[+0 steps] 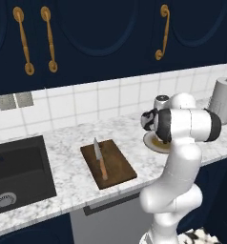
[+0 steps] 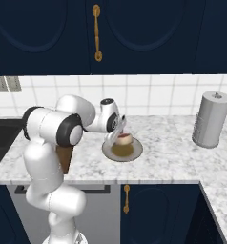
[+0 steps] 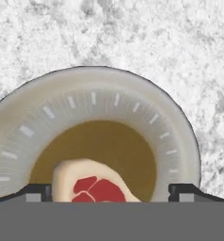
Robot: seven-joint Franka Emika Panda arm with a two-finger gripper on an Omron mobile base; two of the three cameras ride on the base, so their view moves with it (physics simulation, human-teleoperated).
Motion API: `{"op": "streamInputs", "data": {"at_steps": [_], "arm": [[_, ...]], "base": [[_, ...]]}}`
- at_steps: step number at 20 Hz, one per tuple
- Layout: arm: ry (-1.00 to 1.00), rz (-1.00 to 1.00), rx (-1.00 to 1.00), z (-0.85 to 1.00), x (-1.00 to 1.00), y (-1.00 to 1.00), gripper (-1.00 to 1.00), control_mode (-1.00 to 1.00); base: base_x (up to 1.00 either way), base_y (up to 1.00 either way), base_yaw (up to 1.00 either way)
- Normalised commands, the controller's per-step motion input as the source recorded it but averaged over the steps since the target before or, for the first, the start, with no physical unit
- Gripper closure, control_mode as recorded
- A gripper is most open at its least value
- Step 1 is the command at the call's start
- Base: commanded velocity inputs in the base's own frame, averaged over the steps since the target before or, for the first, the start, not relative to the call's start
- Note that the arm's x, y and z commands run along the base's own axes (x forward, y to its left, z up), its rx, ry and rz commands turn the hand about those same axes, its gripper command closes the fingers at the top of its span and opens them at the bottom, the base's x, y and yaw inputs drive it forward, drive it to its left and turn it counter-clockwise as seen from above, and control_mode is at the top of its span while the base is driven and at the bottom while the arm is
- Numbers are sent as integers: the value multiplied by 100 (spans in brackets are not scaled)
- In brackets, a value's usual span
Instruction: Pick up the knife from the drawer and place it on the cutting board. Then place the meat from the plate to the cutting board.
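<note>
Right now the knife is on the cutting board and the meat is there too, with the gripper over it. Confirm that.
Not quite. The meat is on the plate, as the hand view shows, with the gripper over it. The knife is on the cutting board.

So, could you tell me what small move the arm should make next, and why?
Probably close the gripper on the meat. The knife already lies on the cutting board, and the open fingers sit on either side of the steak, low over the plate.
</note>
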Motion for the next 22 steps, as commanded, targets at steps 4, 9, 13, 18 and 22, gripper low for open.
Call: {"op": "streamInputs", "data": {"at_steps": [4, 9, 13, 18, 22], "arm": [[-10, 5, -1, 70, -72, 38, 100, -100], [3, 22, 18, 37, -55, 86, 100, -100], [15, 24, 27, 33, -47, 96, 100, -100], [18, 13, 7, 26, -38, 100, 100, -100], [12, 7, 0, -5, -13, 100, 100, -100]], "base": [[0, 0, 0], [0, 0, 0], [0, 0, 0], [0, 0, 0], [0, 0, 0]]}}
